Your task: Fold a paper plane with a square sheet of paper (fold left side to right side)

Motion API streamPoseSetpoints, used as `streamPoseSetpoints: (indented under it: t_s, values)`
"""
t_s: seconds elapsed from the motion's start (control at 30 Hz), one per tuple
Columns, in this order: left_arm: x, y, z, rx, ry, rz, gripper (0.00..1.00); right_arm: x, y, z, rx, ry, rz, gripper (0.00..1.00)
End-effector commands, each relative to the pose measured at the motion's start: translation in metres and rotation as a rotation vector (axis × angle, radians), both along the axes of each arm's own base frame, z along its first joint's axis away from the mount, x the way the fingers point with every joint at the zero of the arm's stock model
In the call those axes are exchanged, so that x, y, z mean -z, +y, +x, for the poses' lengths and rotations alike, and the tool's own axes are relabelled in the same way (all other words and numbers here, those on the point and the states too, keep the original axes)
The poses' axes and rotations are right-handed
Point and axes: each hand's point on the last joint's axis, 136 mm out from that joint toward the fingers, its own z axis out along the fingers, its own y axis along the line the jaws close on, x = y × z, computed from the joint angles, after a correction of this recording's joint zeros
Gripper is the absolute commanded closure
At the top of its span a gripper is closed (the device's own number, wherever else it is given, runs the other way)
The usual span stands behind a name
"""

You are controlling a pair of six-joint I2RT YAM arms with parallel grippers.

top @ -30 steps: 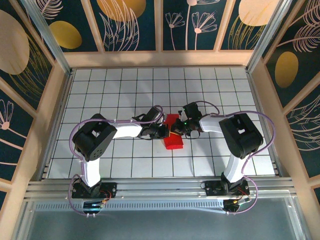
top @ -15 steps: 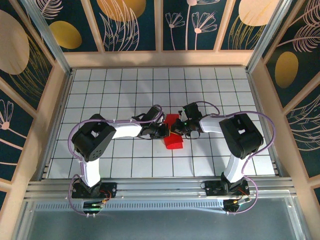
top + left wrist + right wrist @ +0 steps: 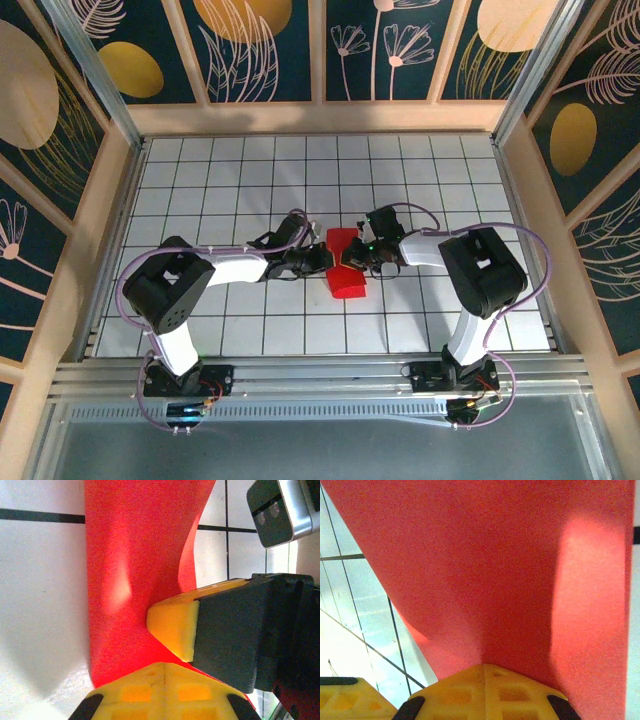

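The square sheet of paper (image 3: 348,272) is bright red and lies partly folded and bowed up at the middle of the tiled table. My left gripper (image 3: 325,258) meets its left edge and my right gripper (image 3: 356,256) meets its right edge, tips almost facing. In the left wrist view the paper (image 3: 135,555) curves up from my left gripper (image 3: 165,666), whose fingers are closed together at its near edge. The right gripper's yellow fingertip (image 3: 172,627) touches the sheet beside it. In the right wrist view the paper (image 3: 495,555) fans out from my closed right gripper (image 3: 484,666).
The white grid table (image 3: 250,180) stretches out on all sides of the paper. Wooden rails and dark painted panels (image 3: 320,60) wall it in at the back and sides. A metal rail (image 3: 320,375) runs along the near edge by the arm bases.
The left arm's elbow has swung left and lower, stretching the forearm out. Both grippers stay at the paper, which keeps much the same shape and place.
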Motion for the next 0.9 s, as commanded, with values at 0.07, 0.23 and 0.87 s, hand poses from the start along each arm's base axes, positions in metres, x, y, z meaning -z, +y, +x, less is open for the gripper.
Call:
streamPoseSetpoints:
  t_s: [0.07,0.23,0.87]
  values:
    - [-0.011,-0.008,0.002,0.009,-0.018,-0.065,1.0,0.033,-0.023,-0.019,0.042,0.077,-0.137,1.0]
    - [0.003,-0.007,-0.002,0.018,0.015,-0.048,1.0,0.033,-0.023,-0.019,0.042,0.079,-0.138,1.0]
    - [0.046,0.006,-0.025,0.066,0.119,0.054,1.0,0.035,-0.023,-0.016,0.039,0.084,-0.147,1.0]
